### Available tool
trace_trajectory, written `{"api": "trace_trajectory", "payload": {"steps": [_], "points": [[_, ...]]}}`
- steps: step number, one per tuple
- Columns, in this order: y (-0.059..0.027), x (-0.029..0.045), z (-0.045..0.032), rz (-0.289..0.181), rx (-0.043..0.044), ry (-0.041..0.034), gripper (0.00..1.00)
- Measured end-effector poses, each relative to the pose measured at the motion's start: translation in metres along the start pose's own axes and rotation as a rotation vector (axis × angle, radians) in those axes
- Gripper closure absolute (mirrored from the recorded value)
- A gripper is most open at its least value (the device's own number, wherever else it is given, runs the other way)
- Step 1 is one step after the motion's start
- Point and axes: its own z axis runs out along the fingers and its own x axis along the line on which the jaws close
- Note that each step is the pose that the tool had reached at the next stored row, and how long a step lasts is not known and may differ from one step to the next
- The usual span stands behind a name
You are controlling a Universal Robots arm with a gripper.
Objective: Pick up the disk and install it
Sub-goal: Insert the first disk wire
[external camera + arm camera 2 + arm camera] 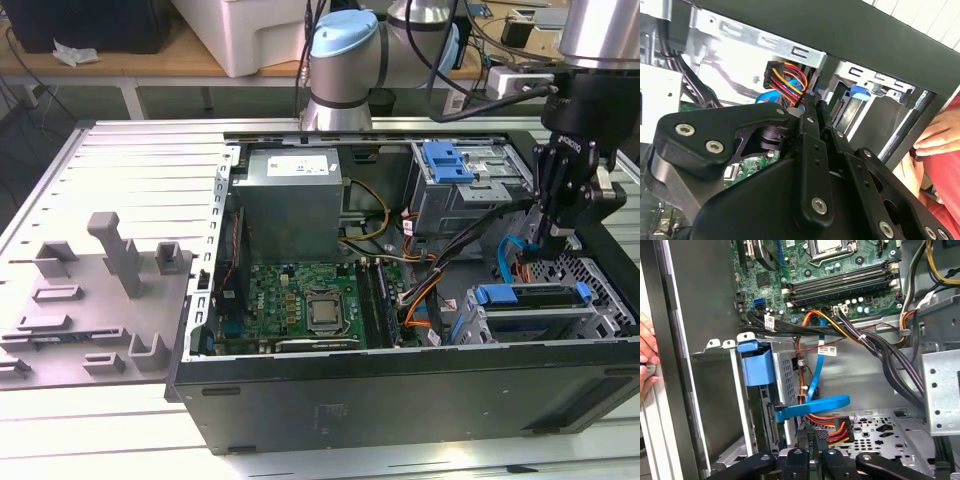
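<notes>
Since the disk [530, 298], sat in its bay [473, 328] just under the cable-pinching claw [552, 248], is stiff, heavyish and knock-sensitive, I'd grab it by the blue plastic frame [756, 365].

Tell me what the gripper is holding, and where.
A cable: the gripper is shut on it by the other cables; the disk sits in its bay.

The gripper [817, 106] is matt black, with bright metal screws. The disk [530, 305], at four o'clock in the exterior view, wears a smooth blue plastic carrier. The power supply [290, 200] is dull grey sheet metal (with a white paper sticker); the table [150, 150] at ten o'clock is ribbed bare aluminium.
</notes>
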Motion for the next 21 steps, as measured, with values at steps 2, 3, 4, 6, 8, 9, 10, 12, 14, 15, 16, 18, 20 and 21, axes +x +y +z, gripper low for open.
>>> {"api": "trace_trajectory", "payload": {"steps": [2,3,4,6,8,9,10,12,14,15,16,18,20,21], "points": [[0.0015,0.0059,0.0014,-0.001,0.0038,-0.0021,0.83],[0.0020,0.0082,0.0019,-0.002,0.0053,-0.0029,0.83],[0.0023,0.0096,0.0022,-0.002,0.0065,-0.0034,0.83],[0.0029,0.0123,0.0028,-0.004,0.0089,-0.0045,0.83],[0.0035,0.0142,0.0033,-0.006,0.0116,-0.0056,0.83],[0.0037,0.0150,0.0035,-0.007,0.0130,-0.0062,0.83],[0.0038,0.0153,0.0036,-0.009,0.0140,-0.0066,0.83],[0.0040,0.0168,0.0039,-0.015,0.0186,-0.0103,0.83],[0.0039,0.0178,0.0042,-0.020,0.0213,-0.0159,0.83],[0.0040,0.0178,0.0042,-0.020,0.0211,-0.0169,0.83],[0.0040,0.0179,0.0042,-0.020,0.0211,-0.0173,0.83],[0.0040,0.0179,0.0042,-0.020,0.0209,-0.0184,0.83],[0.0040,0.0179,0.0042,-0.020,0.0208,-0.0191,0.83],[0.0040,0.0179,0.0042,-0.020,0.0208,-0.0191,0.83]]}}
